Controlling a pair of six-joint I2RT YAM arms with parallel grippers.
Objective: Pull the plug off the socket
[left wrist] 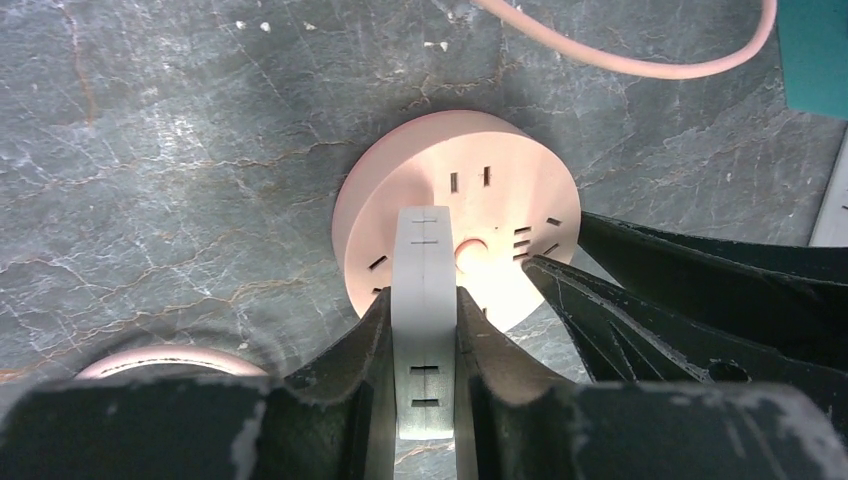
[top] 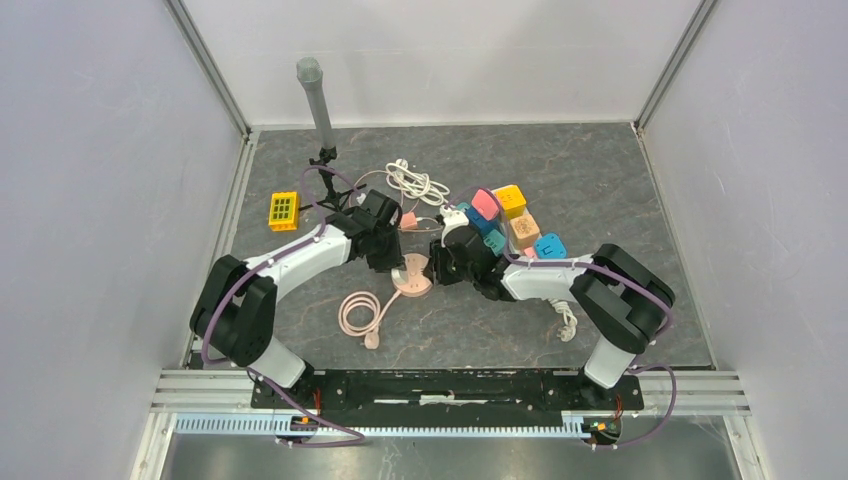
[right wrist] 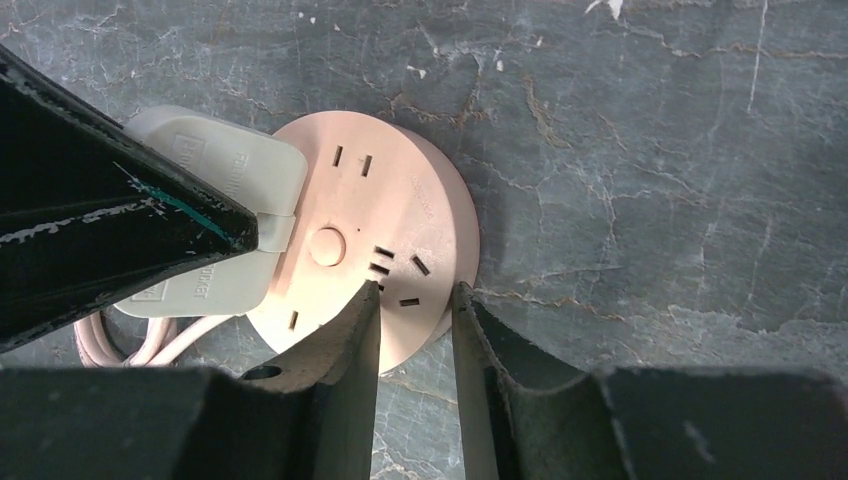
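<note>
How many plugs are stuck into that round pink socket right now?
1. A pale plug sits on the pink socket, on its left side in the right wrist view, pinched by the left gripper. Part of its face is covered, so another could hide.

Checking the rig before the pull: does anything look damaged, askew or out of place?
The left tool is shut on the plug, which looks seated in the pink socket, overhanging its rim. Only oddity: chipped black paint on both this and the right tool.
</note>
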